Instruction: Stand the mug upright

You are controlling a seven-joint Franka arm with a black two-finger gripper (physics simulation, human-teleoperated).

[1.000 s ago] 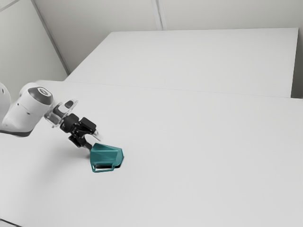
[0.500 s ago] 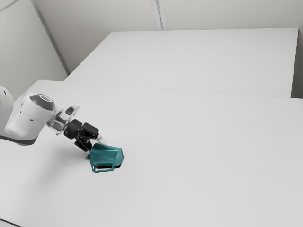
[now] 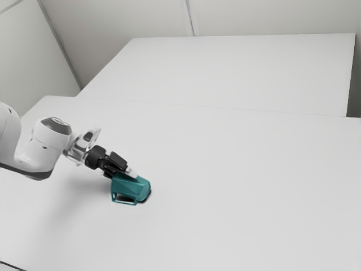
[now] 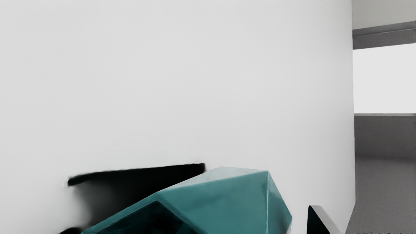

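Though at claw (image 3: 125, 174), mug (image 3: 131, 188) sideways.

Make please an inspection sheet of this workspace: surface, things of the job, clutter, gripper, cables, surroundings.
Surface: white table, plain, with dark shadow beside the mug.
Job's things: teal mug, lying on its side, not upright; mouth toward the gripper, handle on the side away from the far wall.
Clutter: nothing seen.
Gripper: black gripper at the mug, open; the wrist view shows a gap between one finger and the mug.
Cables: thin dark line in the exterior view's lower left corner, possibly a cable; cannot tell.
Surroundings: pale walls; grey area past the table's edge.
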